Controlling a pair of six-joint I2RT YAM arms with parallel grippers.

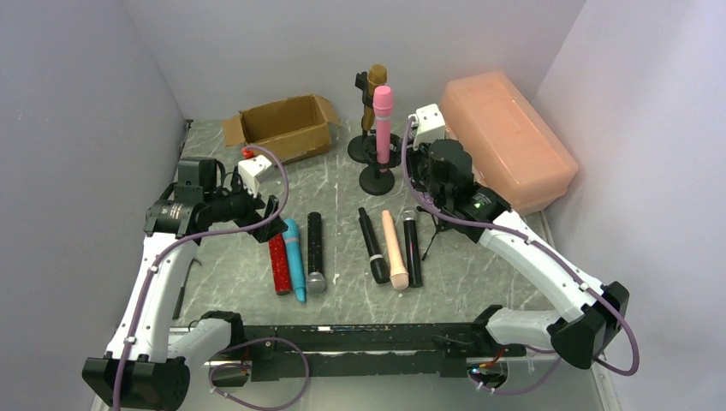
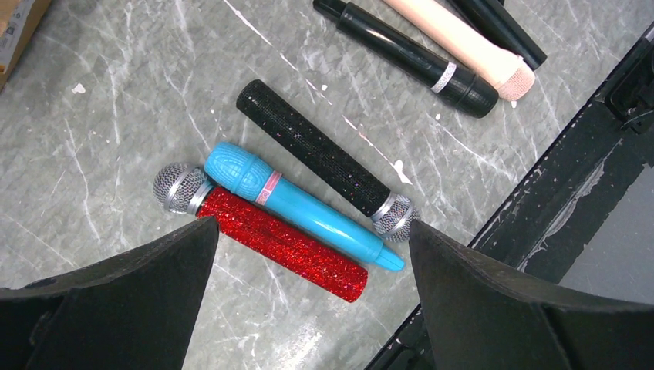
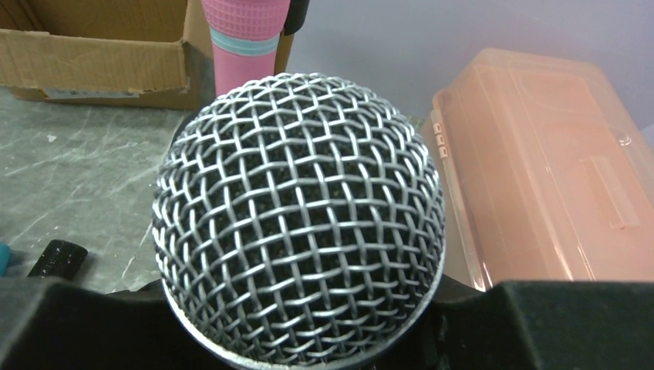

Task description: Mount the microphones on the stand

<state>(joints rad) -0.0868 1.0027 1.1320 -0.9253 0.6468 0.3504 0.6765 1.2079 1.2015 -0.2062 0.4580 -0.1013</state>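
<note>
Plainly, left fingers (image 2: 116, 308) spread wide, empty; right fingers (image 3: 571, 324) clamp a silver-mesh microphone (image 3: 301, 216).

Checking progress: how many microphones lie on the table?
6: red glitter, blue, black glitter at left; banded black, peach, plain black at right. The right arm may hide more.

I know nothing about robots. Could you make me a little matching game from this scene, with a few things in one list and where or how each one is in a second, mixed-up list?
Things
1. pink microphone
2. red glitter microphone
3. mesh-headed microphone
4. left fingers

Places or states
A. gripped between the right fingers
B. spread wide, holding nothing
C. upright in a stand
D. lying on the table beside the blue microphone

Pairs: 1-C, 2-D, 3-A, 4-B
</note>
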